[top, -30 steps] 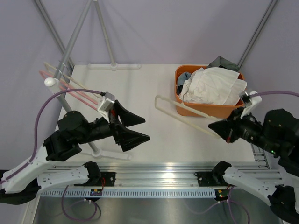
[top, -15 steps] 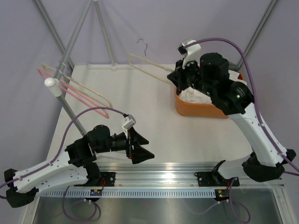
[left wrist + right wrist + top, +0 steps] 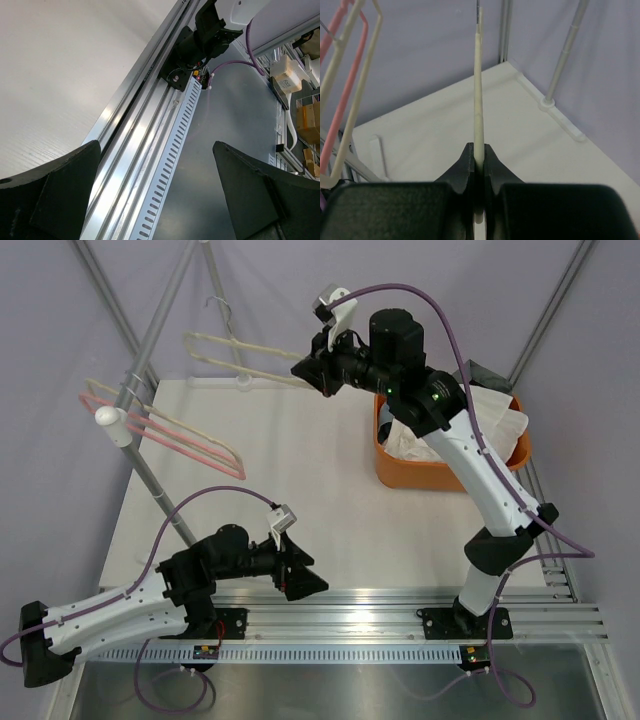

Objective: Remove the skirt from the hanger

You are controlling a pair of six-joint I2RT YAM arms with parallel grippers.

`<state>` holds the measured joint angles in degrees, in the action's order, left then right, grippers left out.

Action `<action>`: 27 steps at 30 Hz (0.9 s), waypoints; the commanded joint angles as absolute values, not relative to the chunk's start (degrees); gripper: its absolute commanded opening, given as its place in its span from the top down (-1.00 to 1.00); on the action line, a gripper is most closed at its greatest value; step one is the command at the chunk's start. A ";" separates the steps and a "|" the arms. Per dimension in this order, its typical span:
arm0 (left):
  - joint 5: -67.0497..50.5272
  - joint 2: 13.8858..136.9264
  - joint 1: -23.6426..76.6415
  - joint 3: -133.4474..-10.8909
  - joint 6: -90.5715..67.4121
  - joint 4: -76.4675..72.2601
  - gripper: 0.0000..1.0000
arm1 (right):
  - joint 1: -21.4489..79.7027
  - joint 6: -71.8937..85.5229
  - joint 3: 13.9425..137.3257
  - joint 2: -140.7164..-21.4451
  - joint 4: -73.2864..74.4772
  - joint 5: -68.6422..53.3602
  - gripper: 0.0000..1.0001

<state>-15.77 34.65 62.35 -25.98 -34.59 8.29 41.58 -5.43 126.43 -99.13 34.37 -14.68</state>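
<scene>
top view, read from the left. the left gripper (image 3: 312,574) sits low at 7 o'clock, close to the rail (image 3: 330,618), well above the table (image 3: 300,470). its jaws stand wide apart with nothing between them. its wrist view confirms this, showing only the rail and the table edge past the spread fingers (image 3: 55,200).

at 10 o'clock i see the rack (image 3: 150,340), with pink hangers (image 3: 180,437) hung on its arm, their bars sloping toward the table centre.

at 12 o'clock a cream hanger (image 3: 478,100) hangs in the air, well clear of the table, bare of any cloth. its hook (image 3: 222,308) points toward the back wall. the right gripper (image 3: 298,370) is clenched on the end of this hanger's bar. in the right wrist view the bar runs straight out from between the closed fingers (image 3: 465,167).

the right arm reaches up and across from its base at 5 o'clock.

at 2 o'clock stands the orange basket (image 3: 420,478). the skirt (image 3: 502,412), a white heap, lies inside it, partly hidden by the right arm, well apart from the cream hanger.
</scene>
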 commanded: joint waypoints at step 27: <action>-14.33 37.71 62.67 -22.32 -36.74 -1.93 -0.98 | 49.57 -1.85 143.17 -112.24 28.65 -27.07 1.00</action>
